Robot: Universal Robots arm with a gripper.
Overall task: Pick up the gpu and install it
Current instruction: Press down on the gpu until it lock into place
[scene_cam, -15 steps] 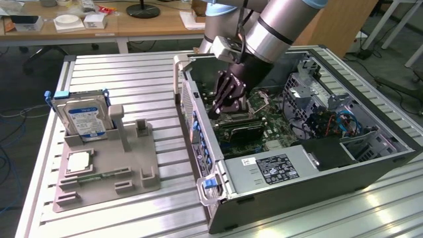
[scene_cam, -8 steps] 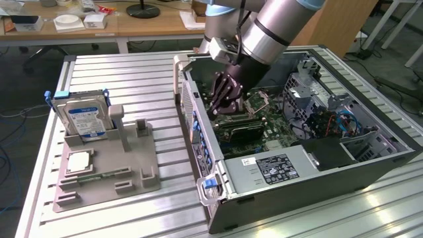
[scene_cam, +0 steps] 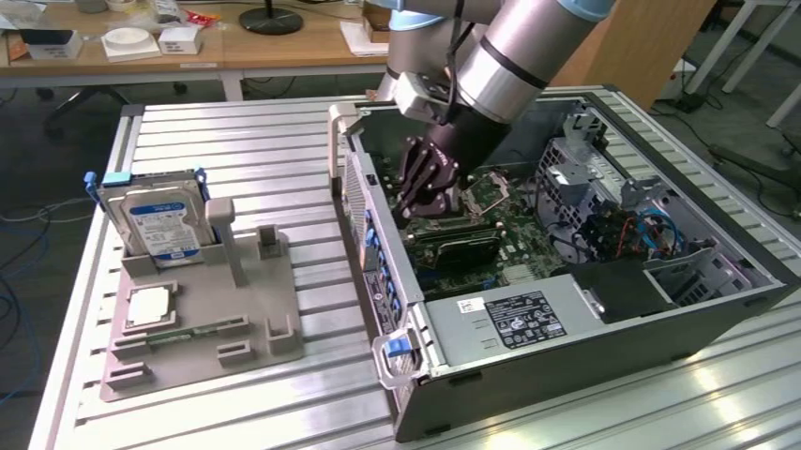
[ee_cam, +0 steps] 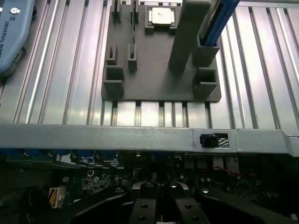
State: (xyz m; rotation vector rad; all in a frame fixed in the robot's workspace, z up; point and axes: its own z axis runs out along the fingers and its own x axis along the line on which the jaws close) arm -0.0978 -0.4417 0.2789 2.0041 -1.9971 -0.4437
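Gripper (scene_cam: 430,192) is down inside the open PC case (scene_cam: 651,319), over the motherboard (scene_cam: 501,234). GPU (scene_cam: 453,247) stands upright just below its fingertips, apparently seated. Finger state: closed.

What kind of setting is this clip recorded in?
Most likely a robotics lab or workshop bench for PC assembly: an open grey desktop computer case lies on a ribbed aluminium table, a grey parts fixture holds a silver hard drive, and wooden desks stand behind.
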